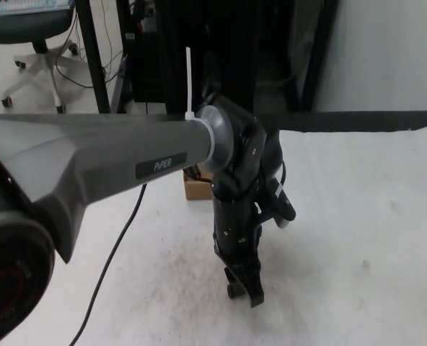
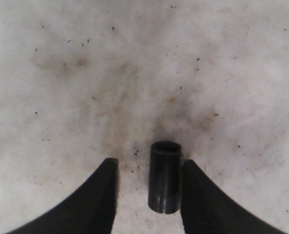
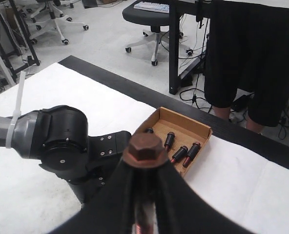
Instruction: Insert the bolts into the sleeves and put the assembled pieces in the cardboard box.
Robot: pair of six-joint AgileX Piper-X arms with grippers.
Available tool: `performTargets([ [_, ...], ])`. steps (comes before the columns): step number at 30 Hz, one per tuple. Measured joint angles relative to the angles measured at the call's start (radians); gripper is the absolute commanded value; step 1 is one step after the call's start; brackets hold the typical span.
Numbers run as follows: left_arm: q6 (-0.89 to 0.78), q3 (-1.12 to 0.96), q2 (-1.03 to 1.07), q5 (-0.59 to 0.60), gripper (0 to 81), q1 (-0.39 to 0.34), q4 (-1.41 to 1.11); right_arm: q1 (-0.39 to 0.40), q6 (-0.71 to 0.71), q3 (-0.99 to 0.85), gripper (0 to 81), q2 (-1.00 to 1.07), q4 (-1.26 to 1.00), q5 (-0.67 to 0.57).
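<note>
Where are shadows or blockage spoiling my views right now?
High view: the left arm crosses the foreground, hiding most of the box. Left wrist view: a dark smudge or shadow lies around the sleeve; no glare. Right wrist view: the bolt and right gripper cover some bench; the box is evenly lit.

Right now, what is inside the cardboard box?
Three dark sleeved bolts lie in the cardboard box, plus a fourth dark piece near one corner. The bolt held in the right claw covers part of the box's near wall and floor there.
</note>
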Motion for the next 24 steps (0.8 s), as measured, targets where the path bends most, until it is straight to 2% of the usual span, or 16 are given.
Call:
performTargets([
  [24,-0.093,0.06,0.0,0.0,37.9,0.0,-0.069,0.0,0.0,0.002,0.8,0.0,0.0,0.0],
])
